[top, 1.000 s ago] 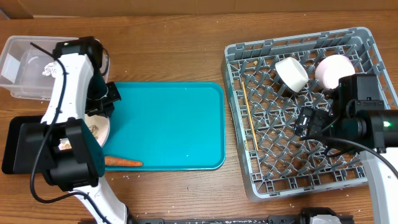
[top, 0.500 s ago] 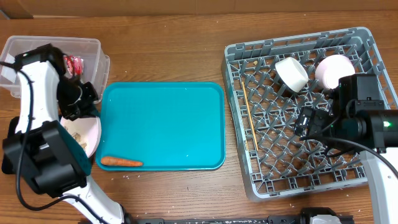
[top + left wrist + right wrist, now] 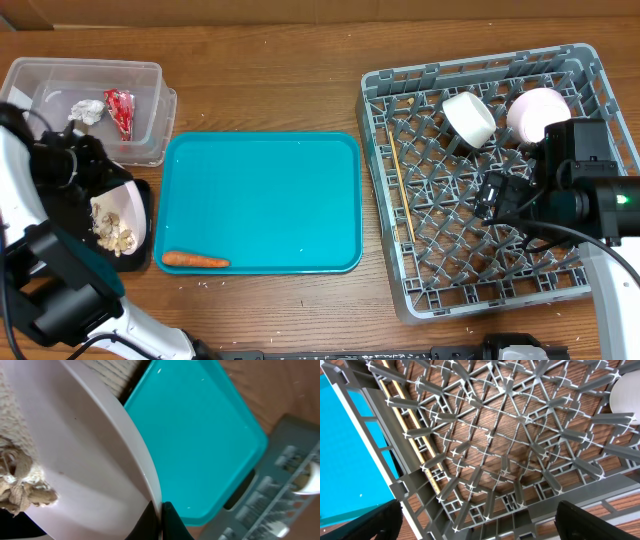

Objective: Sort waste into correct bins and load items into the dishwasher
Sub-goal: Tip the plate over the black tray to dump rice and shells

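Far left, the clear tub (image 3: 150,80) holds the paper ball (image 3: 88,110) and the red wrapper (image 3: 120,108). Just below it, my left gripper (image 3: 160,510) is pinched tight on the rim of the plate (image 3: 90,460), which is tipped steeply over the black tray (image 3: 146,245). The beige scraps (image 3: 112,228) sit bunched on its lower side. From overhead I can't tell whether the plate's edge touches the tray or hangs just above it.

The plate looks stiff, glazed and slick, so a rim pinch this narrow could let it swivel. I'd keep the tilt slow. The scraps look light and loose, though the rice may cling.

Next comes the teal tray (image 3: 262,200), bare except for the carrot stick (image 3: 195,260) lying along its near edge. It looks firm, light and liable to roll, and I'd take it across its middle.

On the right, the dish rack (image 3: 590,75) carries the chopsticks (image 3: 402,195) along its left side, with a white bowl (image 3: 470,118) and the pink bowl (image 3: 538,112) at the back. My right gripper (image 3: 480,525) hangs over the rack's lattice with its jaws spread wide, holding nothing.
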{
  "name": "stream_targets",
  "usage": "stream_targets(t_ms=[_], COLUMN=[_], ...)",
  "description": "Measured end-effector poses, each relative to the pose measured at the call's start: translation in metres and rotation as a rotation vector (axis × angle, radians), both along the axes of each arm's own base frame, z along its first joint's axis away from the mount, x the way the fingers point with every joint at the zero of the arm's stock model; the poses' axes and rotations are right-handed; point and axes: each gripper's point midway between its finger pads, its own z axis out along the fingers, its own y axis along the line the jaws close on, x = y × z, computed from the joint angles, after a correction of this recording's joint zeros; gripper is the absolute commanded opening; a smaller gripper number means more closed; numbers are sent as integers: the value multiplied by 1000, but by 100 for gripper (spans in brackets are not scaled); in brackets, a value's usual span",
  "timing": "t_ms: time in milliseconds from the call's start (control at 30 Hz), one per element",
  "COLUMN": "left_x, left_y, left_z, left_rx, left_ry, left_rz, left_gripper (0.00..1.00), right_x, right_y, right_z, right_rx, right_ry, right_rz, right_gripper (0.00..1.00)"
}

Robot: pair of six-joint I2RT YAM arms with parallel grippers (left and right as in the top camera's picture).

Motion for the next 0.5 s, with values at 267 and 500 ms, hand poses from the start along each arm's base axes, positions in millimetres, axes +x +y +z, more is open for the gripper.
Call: stream_targets(t_ms=[267, 500], left_x=[-6, -10], left_y=[14, 31], left_z=[18, 30], left_rx=[-140, -194], left_ry=[-119, -219], left_rz=[69, 118], left_gripper=[4, 4], right_x=[0, 0], right_y=[0, 0], right_z=[0, 0], right_rx=[0, 0], right_ry=[0, -1], right_rz=[0, 0], right_gripper=[100, 100])
